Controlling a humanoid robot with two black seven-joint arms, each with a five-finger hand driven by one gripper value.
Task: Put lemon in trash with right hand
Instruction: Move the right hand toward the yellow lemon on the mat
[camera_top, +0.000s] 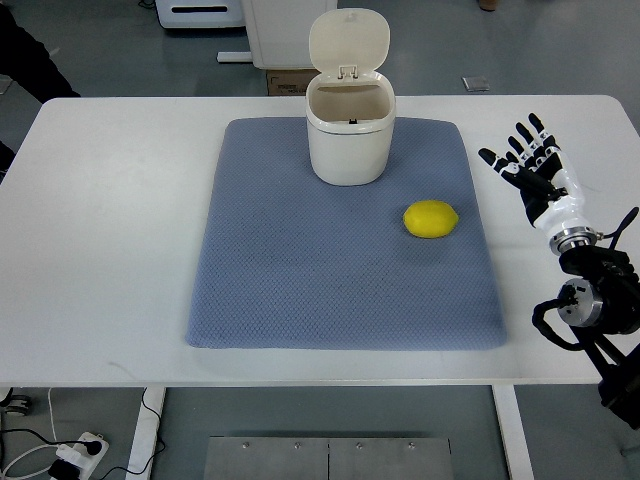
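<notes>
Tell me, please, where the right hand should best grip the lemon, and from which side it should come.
Probably across the lemon's short middle, coming from above and from the right. It lies on its side on the blue mat, long axis roughly left to right, with bare mat all around. The right hand is open over the table to its right, and the bin stands behind and left.

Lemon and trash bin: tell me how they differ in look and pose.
The lemon is bright yellow; the trash bin is cream white. The lemon is small and lies low on its side; the trash bin is far bigger and stands upright. The lemon is a closed solid shape; the trash bin is hollow, its lid flipped open. Both rest on the blue-grey mat, apart from each other.
</notes>
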